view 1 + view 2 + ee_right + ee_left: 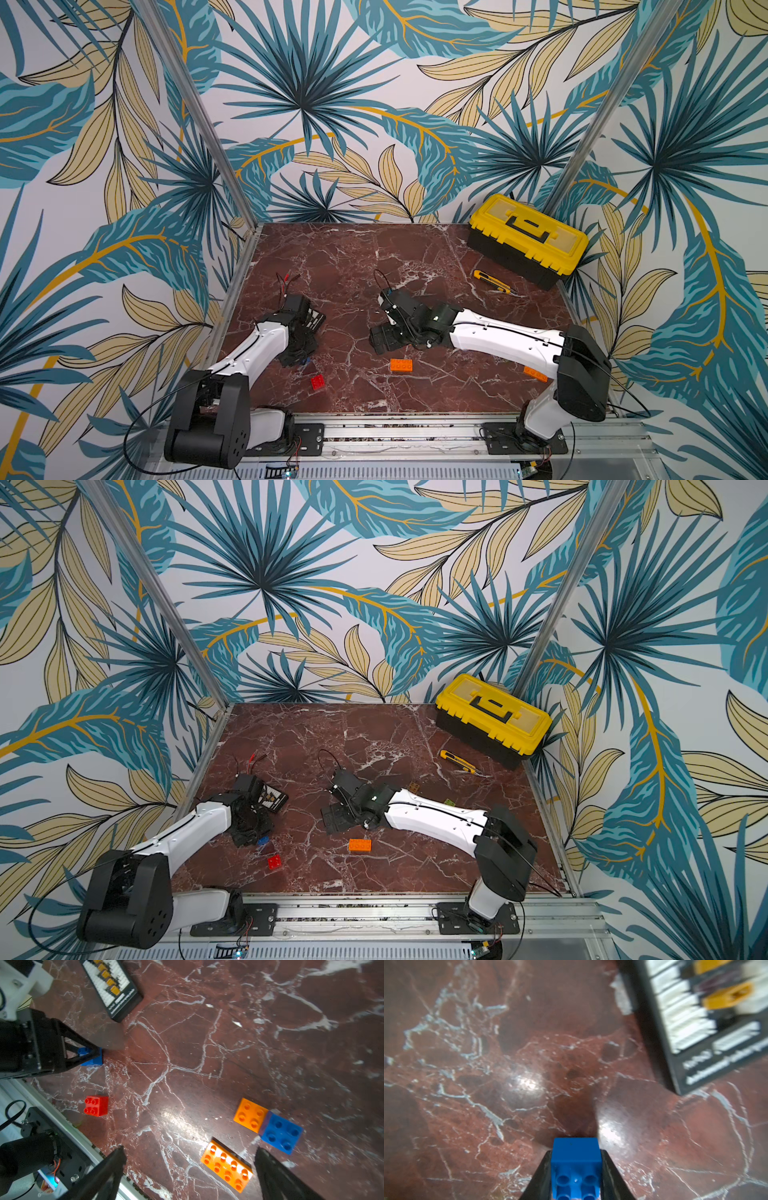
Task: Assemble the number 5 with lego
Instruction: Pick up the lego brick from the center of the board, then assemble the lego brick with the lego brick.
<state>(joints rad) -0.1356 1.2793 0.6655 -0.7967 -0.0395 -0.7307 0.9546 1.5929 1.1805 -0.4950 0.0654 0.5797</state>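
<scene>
Barely started: the left end effector (576,1154) is clamped tight on a blue brick (576,1161), low over the tabletop (340,266). Can't tell if the brick is lifted.

The right end effector (190,1149) gapes wide and empty above a long orange brick (227,1167). Just beyond, a second blue brick (280,1133) sits on one end of an orange brick. That's likely the only placed bit; no 5 shape yet.

A red brick (96,1105) lies loose near the front edge. By the right arm are another orange brick (535,374) and a green brick (449,802), both unused.

The black board (113,987) sits near the left end effector and could crowd placing. Knife (492,286) and toolbox (528,239) are close together, in the far corner.
</scene>
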